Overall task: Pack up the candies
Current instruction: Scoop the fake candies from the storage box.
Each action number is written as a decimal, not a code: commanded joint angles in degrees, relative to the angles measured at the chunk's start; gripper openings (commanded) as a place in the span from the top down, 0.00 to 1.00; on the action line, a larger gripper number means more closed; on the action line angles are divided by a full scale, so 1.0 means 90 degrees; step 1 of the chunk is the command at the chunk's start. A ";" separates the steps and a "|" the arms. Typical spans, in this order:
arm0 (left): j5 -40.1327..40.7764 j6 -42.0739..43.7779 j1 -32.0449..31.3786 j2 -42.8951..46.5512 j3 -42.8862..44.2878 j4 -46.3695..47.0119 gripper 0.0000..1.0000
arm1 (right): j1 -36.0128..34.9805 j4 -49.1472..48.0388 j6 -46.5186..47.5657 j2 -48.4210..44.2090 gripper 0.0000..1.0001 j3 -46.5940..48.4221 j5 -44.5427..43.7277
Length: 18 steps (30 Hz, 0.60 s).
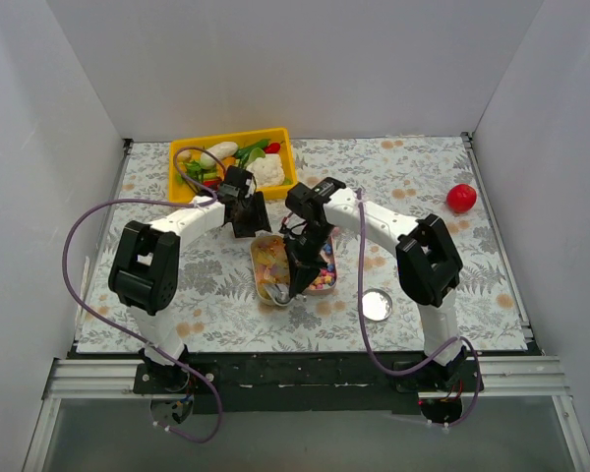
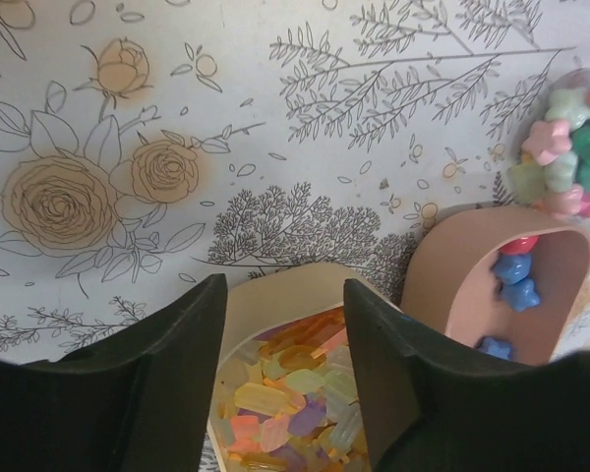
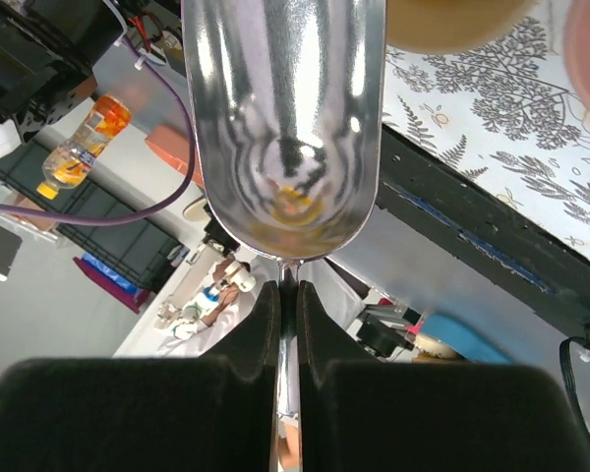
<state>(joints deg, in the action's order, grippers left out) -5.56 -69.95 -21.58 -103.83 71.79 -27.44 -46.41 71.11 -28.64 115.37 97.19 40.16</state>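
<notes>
Though small, tub full of pastel candies

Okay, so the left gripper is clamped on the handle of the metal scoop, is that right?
Not quite. It is the right gripper, not the left, that is clamped on the handle of the metal scoop, as the right wrist view shows. The left gripper has its jaws apart above the candies and holds nothing.

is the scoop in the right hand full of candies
No, the scoop held by its handle in the right hand shows bare shiny metal across its bowl.
</notes>
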 commanded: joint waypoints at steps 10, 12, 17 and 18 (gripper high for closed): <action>0.0140 0.0175 -0.0131 0.0218 -0.0506 0.0246 0.58 | 0.0225 0.0419 -0.0128 0.0462 0.99 0.0558 -0.0039; 0.0140 0.0165 -0.0141 0.0218 -0.0506 0.0246 0.58 | 0.0225 0.0419 -0.0128 0.0550 0.99 0.0588 -0.0039; 0.0130 0.0136 -0.0180 0.0199 -0.0486 0.0295 0.59 | 0.0225 0.0429 -0.0099 0.0676 0.99 0.0559 -0.0136; 0.0159 0.0117 -0.0180 0.0209 -0.0506 0.0295 0.59 | 0.0235 0.0429 -0.0089 0.0745 0.99 0.0588 -0.0204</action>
<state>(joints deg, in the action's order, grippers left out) -4.84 -69.38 -22.48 -103.83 67.94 -24.80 -44.27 73.21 -29.54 120.92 100.07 39.16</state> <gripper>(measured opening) 0.416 0.077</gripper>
